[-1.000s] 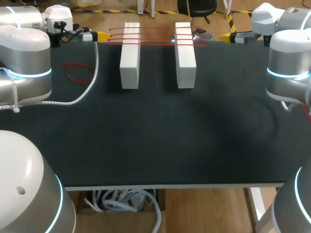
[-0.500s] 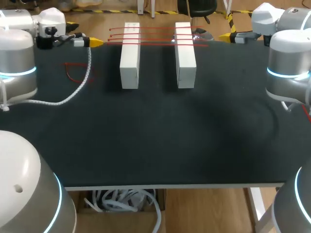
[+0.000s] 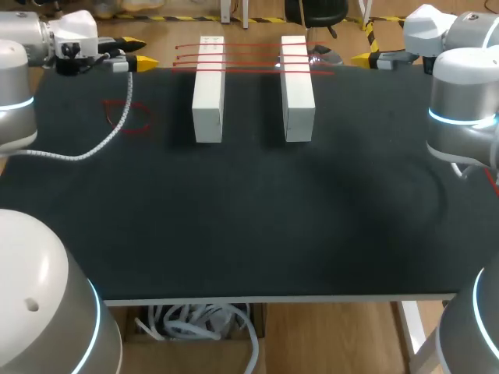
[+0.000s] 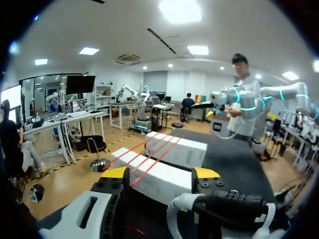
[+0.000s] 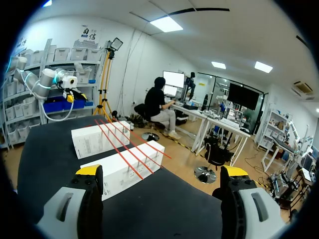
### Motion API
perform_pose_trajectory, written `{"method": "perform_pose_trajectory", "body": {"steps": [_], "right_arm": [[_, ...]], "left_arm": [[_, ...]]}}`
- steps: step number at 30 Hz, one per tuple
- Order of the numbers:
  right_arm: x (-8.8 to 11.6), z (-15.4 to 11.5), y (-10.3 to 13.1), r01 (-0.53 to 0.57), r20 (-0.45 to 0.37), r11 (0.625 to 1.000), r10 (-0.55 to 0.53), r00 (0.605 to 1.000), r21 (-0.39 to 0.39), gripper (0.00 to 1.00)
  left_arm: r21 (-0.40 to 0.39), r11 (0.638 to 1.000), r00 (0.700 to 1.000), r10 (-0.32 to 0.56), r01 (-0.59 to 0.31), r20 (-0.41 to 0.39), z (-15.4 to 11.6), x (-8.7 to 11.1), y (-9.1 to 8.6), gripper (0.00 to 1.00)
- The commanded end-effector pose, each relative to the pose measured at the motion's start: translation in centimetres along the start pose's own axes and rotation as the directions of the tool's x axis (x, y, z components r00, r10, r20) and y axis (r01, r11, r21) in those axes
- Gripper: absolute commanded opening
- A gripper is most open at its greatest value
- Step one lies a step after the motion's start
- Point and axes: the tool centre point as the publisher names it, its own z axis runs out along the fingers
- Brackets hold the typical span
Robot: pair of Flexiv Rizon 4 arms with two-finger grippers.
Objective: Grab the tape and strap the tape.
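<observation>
Small print on the white boxes (image 5: 119, 177) is too tiny to read.

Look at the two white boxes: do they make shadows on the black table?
Head view: yes, both white boxes cast a soft, darker patch on the table beside them. Right wrist view: the table is too dark to tell shadows apart.

Four thin red tape strips (image 3: 249, 58) are stretched taut and parallel across the tops of two white boxes (image 3: 208, 93), near the boxes' far ends, and are carried a little past each box. They are seen straight ahead of the left pincer (image 4: 160, 173) and ahead of the right pincer (image 5: 162, 172), between the two. A fifth red tape (image 3: 129, 117), bent into a loose loop, is laid flat on the dark surface (image 3: 249, 218) near the left pincer, apart from the boxes.
</observation>
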Motion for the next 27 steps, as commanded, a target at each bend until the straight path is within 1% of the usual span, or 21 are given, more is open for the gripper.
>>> {"method": "perform_pose_trajectory", "body": {"steps": [1, 2, 3, 4, 5, 7, 8, 9, 10, 12, 13, 14, 15, 22, 24, 26, 27], "right_arm": [[-0.1, -0.1, 0.0, 0.000, -0.003, 1.000, 0.000, 1.000, 0.001, 1.00], [-0.1, -0.1, 0.0, 0.000, -0.003, 1.000, 0.000, 1.000, 0.001, 1.00], [-0.1, -0.1, 0.0, 0.000, -0.003, 1.000, 0.000, 1.000, 0.001, 1.00], [-0.1, -0.1, 0.0, 0.000, -0.003, 1.000, 0.000, 1.000, 0.001, 1.00], [-0.1, -0.1, 0.0, 0.000, -0.003, 1.000, 0.000, 1.000, 0.001, 1.00], [-0.1, -0.1, 0.0, 0.000, -0.003, 1.000, 0.000, 1.000, 0.001, 1.00], [-0.1, -0.1, 0.0, 0.000, -0.003, 1.000, 0.000, 1.000, 0.001, 1.00], [-0.1, -0.1, 0.0, 0.000, -0.003, 1.000, 0.000, 1.000, 0.001, 1.00], [-0.1, -0.1, 0.0, 0.000, -0.003, 1.000, 0.000, 1.000, 0.001, 1.00], [-0.1, -0.1, 0.0, 0.000, -0.003, 1.000, 0.000, 1.000, 0.001, 1.00], [-0.1, -0.1, 0.0, 0.000, -0.003, 1.000, 0.000, 1.000, 0.001, 1.00], [-0.1, -0.1, 0.0, 0.000, -0.003, 1.000, 0.000, 1.000, 0.001, 1.00], [-0.1, -0.1, 0.0, 0.000, -0.003, 1.000, 0.000, 1.000, 0.001, 1.00], [-0.1, -0.1, 0.0, 0.000, -0.003, 1.000, 0.000, 1.000, 0.001, 1.00], [-0.1, -0.1, 0.0, 0.000, -0.003, 1.000, 0.000, 1.000, 0.001, 1.00], [-0.1, -0.1, 0.0, 0.000, -0.003, 1.000, 0.000, 1.000, 0.001, 1.00], [-0.1, -0.1, 0.0, 0.000, -0.003, 1.000, 0.000, 1.000, 0.001, 1.00]], "left_arm": [[0.011, 1.000, 1.000, 0.013, -0.012, -0.001, 0.6, 0.3, 0.3, 0.33], [0.018, 1.000, 1.000, 0.008, -0.007, -0.012, 0.7, 0.3, 0.4, 0.37], [0.031, 0.999, 0.999, 0.018, -0.017, -0.035, 0.9, 0.4, 0.3, 0.19], [0.029, 0.999, 0.999, 0.021, -0.020, -0.036, 1.0, 0.5, 0.4, 0.15], [0.029, 0.999, 0.999, 0.020, -0.019, -0.040, 1.2, 0.6, 0.5, 0.13], [0.037, 0.999, 0.998, 0.033, -0.031, -0.053, 1.6, 0.7, 0.5, 0.16], [0.037, 0.999, 0.998, 0.033, -0.031, -0.059, 1.7, 0.7, 0.5, 0.22], [0.039, 0.999, 0.997, 0.030, -0.028, -0.064, 2.0, 0.8, 0.5, 0.30], [0.044, 0.998, 0.996, 0.040, -0.037, -0.077, 2.2, 0.8, 0.5, 0.34], [0.046, 0.998, 0.995, 0.042, -0.038, -0.092, 2.5, 0.9, 0.5, 0.30], [0.049, 0.998, 0.994, 0.051, -0.046, -0.102, 2.6, 1.0, 0.5, 0.31], [0.049, 0.998, 0.993, 0.054, -0.049, -0.105, 2.8, 1.0, 0.5, 0.27], [0.049, 0.998, 0.992, 0.050, -0.044, -0.116, 2.9, 1.0, 0.6, 0.27], [0.053, 0.997, 0.987, 0.063, -0.056, -0.150, 3.9, 0.6, 0.9, 0.31], [0.056, 0.997, 0.986, 0.061, -0.052, -0.157, 4.2, 0.5, 1.0, 0.20], [0.058, 0.997, 0.984, 0.065, -0.056, -0.167, 4.4, 0.3, 1.2, 0.23], [0.058, 0.997, 0.984, 0.066, -0.057, -0.168, 4.5, 0.3, 1.3, 0.21]]}}
